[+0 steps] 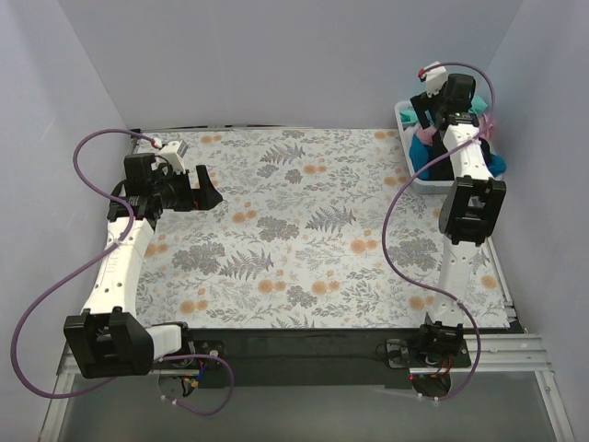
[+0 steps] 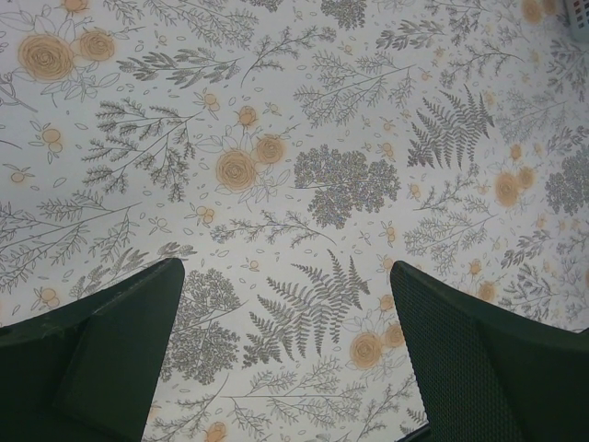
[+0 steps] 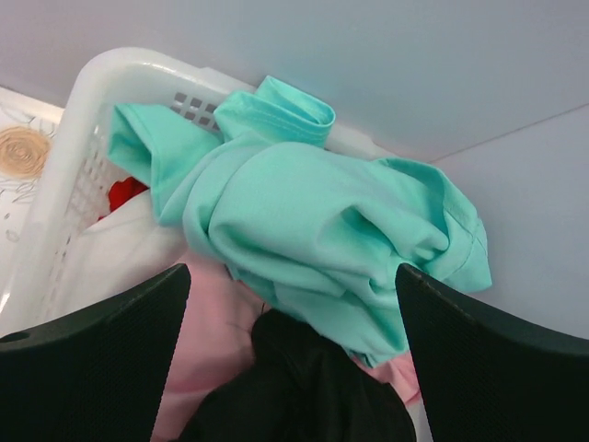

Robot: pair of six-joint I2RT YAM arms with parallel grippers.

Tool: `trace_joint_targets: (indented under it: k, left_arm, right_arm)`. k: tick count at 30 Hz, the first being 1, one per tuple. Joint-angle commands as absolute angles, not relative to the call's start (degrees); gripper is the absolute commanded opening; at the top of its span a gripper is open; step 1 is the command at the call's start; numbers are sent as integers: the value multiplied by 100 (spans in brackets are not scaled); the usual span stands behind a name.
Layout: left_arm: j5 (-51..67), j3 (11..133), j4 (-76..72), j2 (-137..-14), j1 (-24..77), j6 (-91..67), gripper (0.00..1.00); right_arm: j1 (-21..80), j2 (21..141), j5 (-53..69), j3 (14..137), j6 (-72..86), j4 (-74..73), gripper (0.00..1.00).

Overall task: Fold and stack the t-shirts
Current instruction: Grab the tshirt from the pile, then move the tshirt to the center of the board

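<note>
The t-shirts lie crumpled in a white lattice basket (image 1: 409, 147) at the table's far right corner. In the right wrist view a teal-green shirt (image 3: 313, 221) lies on top, with a pink shirt (image 3: 212, 331) and a black shirt (image 3: 304, 387) beneath it. A blue shirt (image 1: 500, 164) shows at the basket's right side. My right gripper (image 3: 290, 313) is open just above the pile, its jaws either side of the teal and black cloth, holding nothing. My left gripper (image 2: 285, 313) is open and empty over the floral cloth at the far left (image 1: 204, 189).
The grey-and-orange floral table cloth (image 1: 304, 230) covers the table. Grey walls close in the back and both sides. A bit of red cloth (image 3: 124, 195) shows in the basket by its left wall. The right arm (image 1: 469, 212) reaches along the right edge.
</note>
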State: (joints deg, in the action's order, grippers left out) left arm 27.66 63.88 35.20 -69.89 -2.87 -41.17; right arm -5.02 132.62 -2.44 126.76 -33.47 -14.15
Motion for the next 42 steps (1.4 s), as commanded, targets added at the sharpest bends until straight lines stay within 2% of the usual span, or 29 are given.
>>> trace_joint_targets:
  k: [1, 8, 10, 11, 12, 14, 15, 16, 17, 18, 27, 37, 42]
  left_arm:
    - [2769, 6539, 3586, -6970, -299, -4104, 95]
    - [2575, 6785, 3770, -7093, -299, -3964, 95]
    - [2523, 6855, 3841, -7119, -299, -3929, 95]
    - [2462, 6873, 3850, -7119, -299, -3937, 95]
    - [2461, 6890, 3876, -7119, -299, -3929, 95]
    - [2470, 6891, 3876, -7102, -299, -3946, 95]
    - [2478, 6891, 3876, -7093, -299, -3955, 95]
    - [2505, 6899, 3876, -7093, -299, -3955, 95]
    - [2496, 6908, 3876, -7084, -299, -3972, 95]
    - [2470, 6926, 3859, -7075, -299, -3990, 95]
    - [1951, 7092, 3761, -7172, -308, -4447, 95]
    - [2592, 7629, 4017, -7752, -632, -4860, 95]
    - [3556, 7971, 4174, -7954, -1142, -5054, 95]
  right_arm:
    - [-510, 13491, -562, 13069, -3445, -485, 98]
    - [-519, 14053, -861, 13236, -3647, 552, 98]
    - [-527, 14150, -923, 13262, -3683, 843, 94]
    - [-536, 14168, -888, 13280, -3700, 896, 88]
    - [-536, 14185, -870, 13298, -3726, 957, 68]
    - [-536, 14159, -835, 13333, -3709, 949, 45]
    - [-536, 14046, -757, 13298, -3700, 949, 28]
    - [-536, 13967, -730, 13202, -3674, 949, 19]
    - [-527, 13879, -660, 13149, -3630, 941, 14]
    - [-527, 13652, -624, 13088, -3586, 932, 2]
    - [-150, 11596, 446, 12385, -3067, 326, 1]
    - [1133, 9704, 931, 12375, -3295, 44, 1]
    - [2055, 9037, 993, 12261, -3489, 9, 1]
